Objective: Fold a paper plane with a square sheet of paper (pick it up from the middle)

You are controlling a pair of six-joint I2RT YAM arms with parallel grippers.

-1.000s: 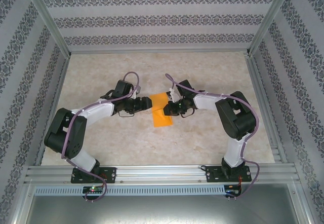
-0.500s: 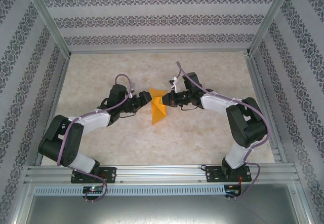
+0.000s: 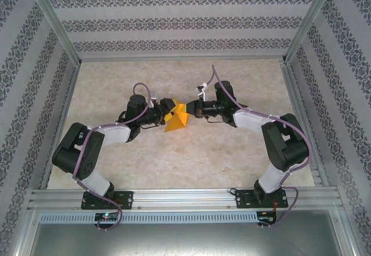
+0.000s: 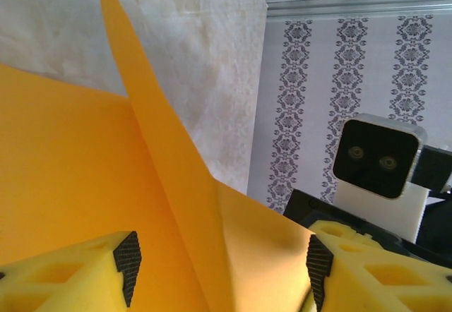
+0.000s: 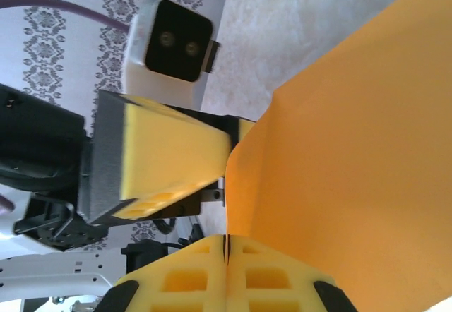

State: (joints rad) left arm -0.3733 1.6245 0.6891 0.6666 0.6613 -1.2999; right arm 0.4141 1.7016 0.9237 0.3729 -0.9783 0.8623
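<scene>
**Q:** What's the left gripper [image 3: 168, 106] doing at centre-left of the top view?

**A:** I have it released. On its wrist camera the yellow foam fingers [image 4: 120, 259] sit wide apart at the bottom corners of the frame. A raised ridge of the square sheet of paper [image 3: 177, 120] runs up between them. My read is that it straddles the ridge so it can close and press a crease.

**Q:** And the sheet itself?

**A:** It's in the middle of the top view, lifted off the desk [image 3: 174, 169] and buckled into a tent between the two grippers. I can't tell whether its lowest corner touches the surface.

**Q:** The right side?

**A:** The right gripper [image 3: 195, 110] is clenched on the sheet's edge. On its wrist camera the two pads meet at the bottom of the frame, with orange paper coming out of the seam. I judge it's the anchor, holding the sheet up for the other side to work on.

**Q:** Which way does it point?

**A:** In the top view the long axis runs from upper right, by the grippers, down to a sharp corner at lower left. No dart shape yet.
</scene>
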